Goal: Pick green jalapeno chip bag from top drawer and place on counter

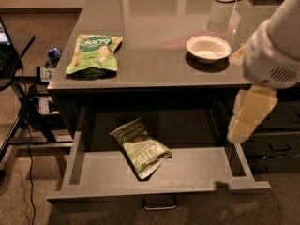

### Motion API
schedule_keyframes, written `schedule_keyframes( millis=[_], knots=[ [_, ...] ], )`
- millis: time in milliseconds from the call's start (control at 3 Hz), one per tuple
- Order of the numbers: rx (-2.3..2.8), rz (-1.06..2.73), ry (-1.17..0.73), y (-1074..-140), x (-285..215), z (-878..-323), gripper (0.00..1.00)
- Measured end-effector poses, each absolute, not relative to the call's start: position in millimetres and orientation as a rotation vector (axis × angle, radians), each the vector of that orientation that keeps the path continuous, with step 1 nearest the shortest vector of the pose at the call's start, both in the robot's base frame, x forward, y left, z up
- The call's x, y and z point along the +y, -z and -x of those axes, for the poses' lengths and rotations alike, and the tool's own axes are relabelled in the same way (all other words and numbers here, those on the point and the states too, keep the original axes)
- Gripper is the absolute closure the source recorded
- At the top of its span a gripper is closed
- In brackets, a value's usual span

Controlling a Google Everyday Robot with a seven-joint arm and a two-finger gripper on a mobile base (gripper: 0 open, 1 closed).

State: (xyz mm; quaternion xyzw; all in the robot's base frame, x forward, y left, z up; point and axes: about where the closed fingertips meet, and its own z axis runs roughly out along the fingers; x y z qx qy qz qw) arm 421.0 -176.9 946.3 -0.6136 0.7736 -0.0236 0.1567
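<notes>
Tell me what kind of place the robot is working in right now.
Probably an office or lab: a glossy grey counter with a metal top drawer pulled open, and cables trailing to the floor at left. The gripper hangs over the drawer's right side.

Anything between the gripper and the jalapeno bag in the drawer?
Nothing. In the camera view, only bare floor of the top drawer lies between the gripper, hanging at the drawer's right side, and the green jalapeno chip bag.

My claw (pixel 248 116) hangs at the right, above the open drawer's (pixel 197 165) right edge. The chip bag (pixel 140 148) lies in the drawer, left of middle. On the counter (pixel 154 55) behind: a second bag (pixel 93 54) left, a bowl (pixel 208 48) right.
</notes>
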Motion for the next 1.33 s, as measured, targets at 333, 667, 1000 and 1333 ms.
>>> schedule_keyframes(
  millis=[333, 667, 1000, 1333],
  knots=[
    [2.208, 1.814, 0.032, -914, -144, -411, 0.0],
    [2.208, 1.814, 0.032, -914, -144, -411, 0.0],
    [2.222, 1.803, 0.031, -888, -129, -412, 0.0],
    [2.275, 1.757, -0.006, -844, -105, -424, 0.0]
  ],
)
